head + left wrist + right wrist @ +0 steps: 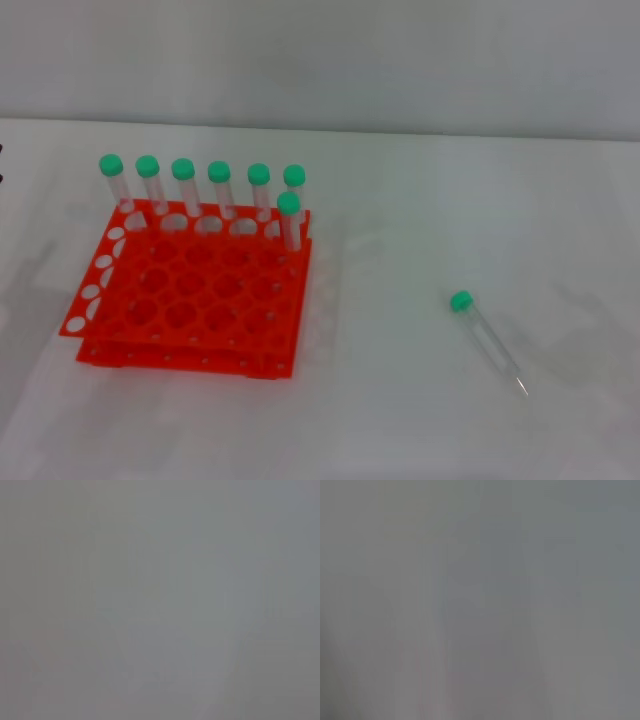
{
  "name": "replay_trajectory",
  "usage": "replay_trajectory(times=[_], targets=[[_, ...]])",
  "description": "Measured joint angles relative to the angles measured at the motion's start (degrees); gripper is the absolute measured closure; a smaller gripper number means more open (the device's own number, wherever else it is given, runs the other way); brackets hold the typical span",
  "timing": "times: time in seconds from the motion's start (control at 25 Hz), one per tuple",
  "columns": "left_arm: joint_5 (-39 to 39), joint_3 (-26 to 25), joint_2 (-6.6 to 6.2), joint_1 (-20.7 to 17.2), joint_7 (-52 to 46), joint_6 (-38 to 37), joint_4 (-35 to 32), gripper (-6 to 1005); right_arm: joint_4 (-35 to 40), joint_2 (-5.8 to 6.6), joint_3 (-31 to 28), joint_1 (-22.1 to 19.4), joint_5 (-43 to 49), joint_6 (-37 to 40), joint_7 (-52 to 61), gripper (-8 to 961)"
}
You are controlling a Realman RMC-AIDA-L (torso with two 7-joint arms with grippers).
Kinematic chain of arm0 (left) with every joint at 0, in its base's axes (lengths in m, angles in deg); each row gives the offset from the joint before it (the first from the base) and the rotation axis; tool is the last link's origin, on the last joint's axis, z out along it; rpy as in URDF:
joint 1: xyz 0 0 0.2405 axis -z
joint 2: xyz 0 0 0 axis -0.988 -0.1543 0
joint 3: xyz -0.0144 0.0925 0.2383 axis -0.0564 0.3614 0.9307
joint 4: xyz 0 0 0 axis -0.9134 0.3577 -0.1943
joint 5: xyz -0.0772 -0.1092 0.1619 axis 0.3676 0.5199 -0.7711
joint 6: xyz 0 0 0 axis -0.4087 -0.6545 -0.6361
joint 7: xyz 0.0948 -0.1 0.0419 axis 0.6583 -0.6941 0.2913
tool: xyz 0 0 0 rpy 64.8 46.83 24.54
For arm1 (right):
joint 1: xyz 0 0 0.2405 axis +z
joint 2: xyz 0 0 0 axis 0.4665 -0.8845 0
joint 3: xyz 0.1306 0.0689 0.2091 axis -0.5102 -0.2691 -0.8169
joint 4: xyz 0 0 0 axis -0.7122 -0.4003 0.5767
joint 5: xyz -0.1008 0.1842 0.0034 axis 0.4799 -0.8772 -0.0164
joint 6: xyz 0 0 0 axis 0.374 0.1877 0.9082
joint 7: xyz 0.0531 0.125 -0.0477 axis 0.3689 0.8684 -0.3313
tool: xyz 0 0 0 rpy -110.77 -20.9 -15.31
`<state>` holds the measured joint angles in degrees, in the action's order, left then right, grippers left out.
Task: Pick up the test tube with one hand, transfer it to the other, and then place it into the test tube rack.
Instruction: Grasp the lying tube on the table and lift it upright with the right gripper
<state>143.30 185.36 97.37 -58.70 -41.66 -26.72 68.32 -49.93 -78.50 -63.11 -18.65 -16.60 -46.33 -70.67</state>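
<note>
Eight test tubes (489, 340), one rack (185, 300)

Head view: bright, even, diffuse overhead light; faint soft shadows beside the test tube rack (185, 300) and the test tube (488, 340) on the white table (400, 420); slightly soft focus. Both wrist views: uniform grey blur, nothing resolved.

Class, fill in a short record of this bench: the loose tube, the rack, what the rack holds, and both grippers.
loose tube: test tube lying flat on the table, right of the rack, green cap toward the back, tip toward the front
rack: orange-red test tube rack, on the left
rack contents: seven capped tubes upright along its back
grippers: neither in view
</note>
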Motion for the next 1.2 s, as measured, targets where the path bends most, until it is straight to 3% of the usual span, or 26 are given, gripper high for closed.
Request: replay_trajectory(times=[0.32,0.48,0.52,0.56,0.6,0.68,0.92,1.2], targets=[[-0.46,0.00,0.05,-0.76,-1.96,1.03,0.27,291,24.13,-0.76,4.88,1.16,12.36,1.04,22.10,177],[-0.49,0.00,0.09,-1.24,-1.25,2.67,0.19,291,35.76,-0.82,12.13,1.97,18.64,4.52,33.19,180],[-0.50,0.00,0.09,-1.31,-1.21,3.20,0.13,291,35.76,-0.82,12.13,1.97,18.64,4.52,33.19,181],[-0.50,-0.01,0.09,-1.31,-1.21,3.50,0.07,291,43.87,-0.83,17.31,2.38,25.35,7.25,41.86,182],[-0.52,0.00,0.09,-1.31,-1.21,3.57,0.03,291,43.87,-0.83,17.31,2.38,25.35,7.25,41.86,183],[-0.52,0.00,0.09,-1.32,-1.15,3.63,-0.02,291,52.81,-0.87,24.26,2.81,33.89,9.93,52.19,185],[-0.45,0.00,0.04,-1.16,-1.02,4.09,0.06,291,64.19,-0.89,37.53,4.45,46.39,11.73,70.30,190],[-0.54,0.00,-0.16,-0.70,-0.97,4.51,0.30,291,66.65,-1.00,51.49,8.06,55.89,10.41,83.39,196]])
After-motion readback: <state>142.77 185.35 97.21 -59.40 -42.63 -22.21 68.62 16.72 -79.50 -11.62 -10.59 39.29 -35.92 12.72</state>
